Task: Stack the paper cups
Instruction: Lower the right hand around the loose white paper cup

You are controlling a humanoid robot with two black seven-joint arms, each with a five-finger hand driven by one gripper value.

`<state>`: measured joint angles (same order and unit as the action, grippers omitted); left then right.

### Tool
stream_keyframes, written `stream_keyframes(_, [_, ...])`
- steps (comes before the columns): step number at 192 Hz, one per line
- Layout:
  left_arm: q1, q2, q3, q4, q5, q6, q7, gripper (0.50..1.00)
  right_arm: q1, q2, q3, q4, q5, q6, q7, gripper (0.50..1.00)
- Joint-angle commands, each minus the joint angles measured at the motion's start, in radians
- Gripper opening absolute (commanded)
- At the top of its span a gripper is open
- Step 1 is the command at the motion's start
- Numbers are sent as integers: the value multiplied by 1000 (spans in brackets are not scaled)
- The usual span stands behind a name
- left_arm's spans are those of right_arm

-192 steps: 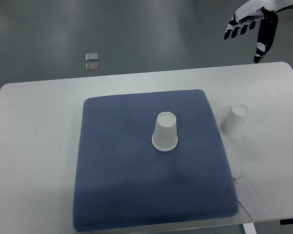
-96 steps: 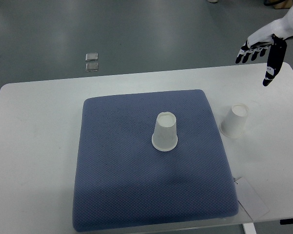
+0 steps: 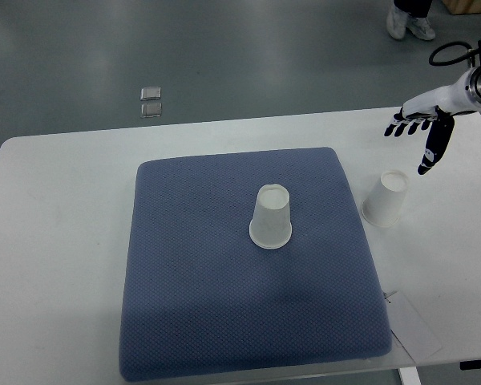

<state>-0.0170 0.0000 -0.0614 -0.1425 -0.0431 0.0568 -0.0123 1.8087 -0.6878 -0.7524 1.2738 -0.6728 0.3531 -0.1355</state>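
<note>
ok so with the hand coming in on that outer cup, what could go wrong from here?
1. The cup on the table stands on bare table; a sideways touch from the open right hand may tip or slide it.
2. It sits close to the edge of the blue mat, so a push may jam it there.
3. The cup on the mat stands upside down on soft cloth; pressing down off-centre could topple it.
</note>
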Motion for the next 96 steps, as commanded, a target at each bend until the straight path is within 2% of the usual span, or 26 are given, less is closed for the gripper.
stream_keyframes(1, [0, 0, 0, 0, 0, 0, 0, 1000, -42, 4, 1, -1, 4, -42, -1, 928])
stream_keyframes(50, [0, 0, 0, 0, 0, 0, 0, 1000, -138, 51, 16, -36, 7, -143, -1, 928])
stream_keyframes(96, [0, 0, 0, 0, 0, 0, 0, 1000, -215, 71, 58, -79, 7, -175, -1, 928])
